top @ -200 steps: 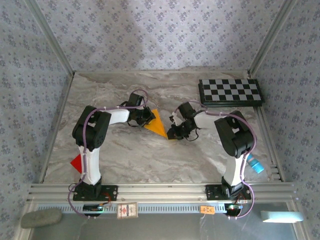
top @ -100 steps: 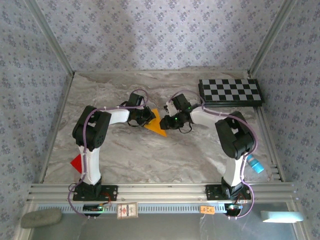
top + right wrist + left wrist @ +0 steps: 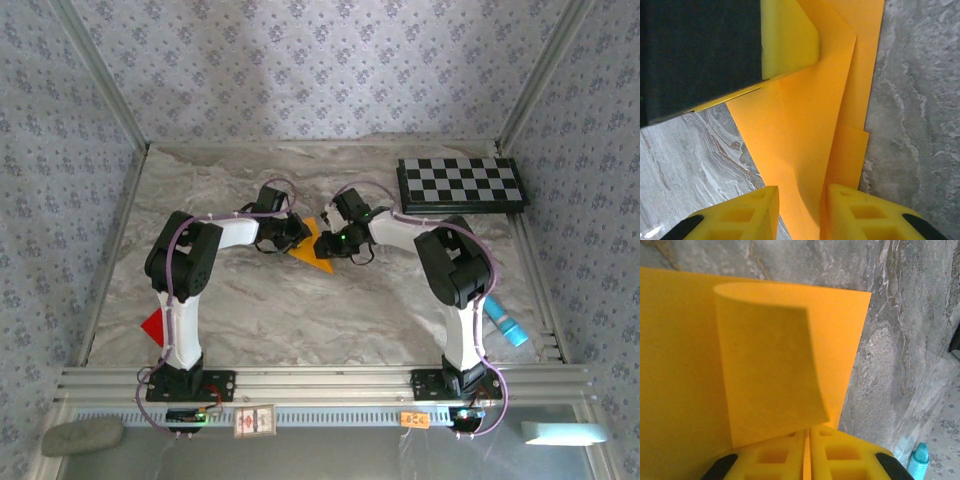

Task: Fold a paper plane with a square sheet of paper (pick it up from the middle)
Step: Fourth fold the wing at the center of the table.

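Jaws, entry one: my left gripper (image 3: 807, 435) is clenched, pads pressed together with the edge of the square sheet of paper (image 3: 313, 248) pinched between them. It has not altered over the last second. A loose flap curls up just ahead of the pads.

Jaws, entry two: my right gripper (image 3: 800, 195) stands parted, with a folded layer of the sheet running into the gap. I cannot tell whether either pad touches it.

Changed: a second ago the right gripper was shut and sat on the sheet's corner at its 4 o'clock. It has since parted and swung in toward 10 o'clock, and now sits at the sheet's right edge, facing the left gripper. I read this as lining up a second hold for the next crease. Folds are begun, but there is no dart shape yet.

Location of sheet: on the marble table (image 3: 250, 300), slightly toward 12 o'clock from centre, between both grippers.

Surroundings:
- Checkerboard (image 3: 460, 184) at 2 o'clock, well apart.
- Red triangular piece (image 3: 153, 326) at 8 o'clock, beside my left arm.
- Blue bottle (image 3: 507, 327) at 4 o'clock, near my right arm.

In the way: my left finger (image 3: 790, 35) sits close ahead of the right jaws on one small sheet, so there is little room. The raised flap may catch.
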Controlling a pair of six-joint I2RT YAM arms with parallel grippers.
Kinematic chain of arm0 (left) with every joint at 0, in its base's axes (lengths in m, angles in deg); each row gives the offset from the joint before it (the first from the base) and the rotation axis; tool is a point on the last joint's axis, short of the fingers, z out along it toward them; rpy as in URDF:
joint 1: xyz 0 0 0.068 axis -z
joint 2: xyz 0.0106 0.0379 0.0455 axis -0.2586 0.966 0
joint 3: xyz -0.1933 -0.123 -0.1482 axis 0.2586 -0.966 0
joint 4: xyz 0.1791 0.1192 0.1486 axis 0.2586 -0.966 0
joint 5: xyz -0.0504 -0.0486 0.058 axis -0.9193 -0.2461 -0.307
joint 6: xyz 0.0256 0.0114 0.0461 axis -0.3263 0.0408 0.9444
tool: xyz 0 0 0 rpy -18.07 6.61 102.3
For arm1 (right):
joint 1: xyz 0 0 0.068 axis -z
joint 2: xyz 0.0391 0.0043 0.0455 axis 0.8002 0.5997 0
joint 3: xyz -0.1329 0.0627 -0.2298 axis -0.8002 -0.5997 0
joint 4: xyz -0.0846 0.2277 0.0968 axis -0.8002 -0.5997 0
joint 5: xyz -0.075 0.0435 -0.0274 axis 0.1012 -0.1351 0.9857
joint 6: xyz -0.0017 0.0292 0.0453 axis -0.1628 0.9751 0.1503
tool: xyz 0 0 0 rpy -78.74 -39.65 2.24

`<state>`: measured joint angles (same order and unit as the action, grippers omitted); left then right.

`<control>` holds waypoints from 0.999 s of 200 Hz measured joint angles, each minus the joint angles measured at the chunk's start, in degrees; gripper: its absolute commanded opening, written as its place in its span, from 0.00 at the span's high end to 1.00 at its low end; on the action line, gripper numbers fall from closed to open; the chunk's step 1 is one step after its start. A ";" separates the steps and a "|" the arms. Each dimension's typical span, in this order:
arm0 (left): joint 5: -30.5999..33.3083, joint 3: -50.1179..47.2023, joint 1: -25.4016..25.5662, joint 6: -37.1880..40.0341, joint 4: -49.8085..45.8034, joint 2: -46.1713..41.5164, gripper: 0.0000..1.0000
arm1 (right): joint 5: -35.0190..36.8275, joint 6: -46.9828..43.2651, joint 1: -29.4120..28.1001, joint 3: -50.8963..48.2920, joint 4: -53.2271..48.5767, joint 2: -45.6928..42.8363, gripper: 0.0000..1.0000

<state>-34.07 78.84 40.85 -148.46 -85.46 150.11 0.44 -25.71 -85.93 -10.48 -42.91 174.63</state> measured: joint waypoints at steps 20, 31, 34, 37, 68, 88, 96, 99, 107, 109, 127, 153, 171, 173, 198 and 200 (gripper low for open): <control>-0.09 0.00 0.00 0.00 0.02 0.00 0.88 | -0.24 0.00 0.00 0.02 -0.04 0.70 0.71; -0.09 0.00 0.00 0.00 0.04 0.00 0.88 | -0.50 -0.02 0.04 0.07 -0.02 1.01 0.72; -0.11 0.00 0.00 0.00 0.07 0.00 0.88 | -0.63 -0.02 0.09 0.11 -0.04 1.05 0.72; -0.11 0.00 0.00 0.00 0.07 0.00 0.88 | -0.72 -0.02 0.17 0.15 -0.04 1.09 0.73; -0.11 0.00 0.00 0.02 0.09 -0.04 0.87 | -1.51 -0.17 0.68 0.20 -0.02 1.44 0.78; -0.13 0.00 0.00 0.02 0.11 -0.13 0.86 | -2.64 -0.17 1.38 0.17 0.11 1.84 0.82; -0.11 0.00 0.00 0.02 0.11 -0.15 0.86 | -3.13 -0.20 1.66 0.09 0.24 1.97 0.84; -0.15 0.00 0.00 0.02 0.13 -0.15 0.86 | -3.26 -0.15 1.77 0.00 0.35 2.01 0.85; -0.22 0.00 -0.02 0.02 0.17 -0.24 0.85 | -3.74 -0.15 2.03 -0.17 0.66 2.10 0.86; -0.24 0.00 -0.02 0.02 0.17 -0.26 0.84 | -3.93 -0.17 2.12 -0.22 0.74 2.14 0.87; -0.31 -0.37 -0.11 0.00 0.59 -0.68 0.81 | -5.22 -0.09 2.82 -0.81 1.88 2.38 0.89; -0.52 -2.10 -0.44 0.48 1.73 -2.67 0.76 | -7.58 0.31 3.80 -1.88 3.96 2.69 0.91; -0.57 -3.78 -0.76 1.44 2.99 -5.11 0.73 | -9.49 0.63 4.44 -2.38 5.16 2.97 0.93; -0.55 -4.00 -0.76 1.46 3.13 -5.44 0.73 | -9.70 0.76 4.48 -2.40 5.25 3.02 0.93; -1.09 -6.05 -0.85 2.16 5.51 -7.93 0.73 | -11.52 1.40 5.07 -2.60 6.29 3.45 0.95; -1.11 -6.16 -0.85 2.19 5.75 -8.00 0.73 | -11.61 1.57 5.14 -2.62 6.34 3.48 0.95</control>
<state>-35.19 72.68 40.00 -146.28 -79.71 142.11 -11.16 -24.14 -80.79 -13.10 -36.57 178.11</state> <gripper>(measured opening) 0.271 0.062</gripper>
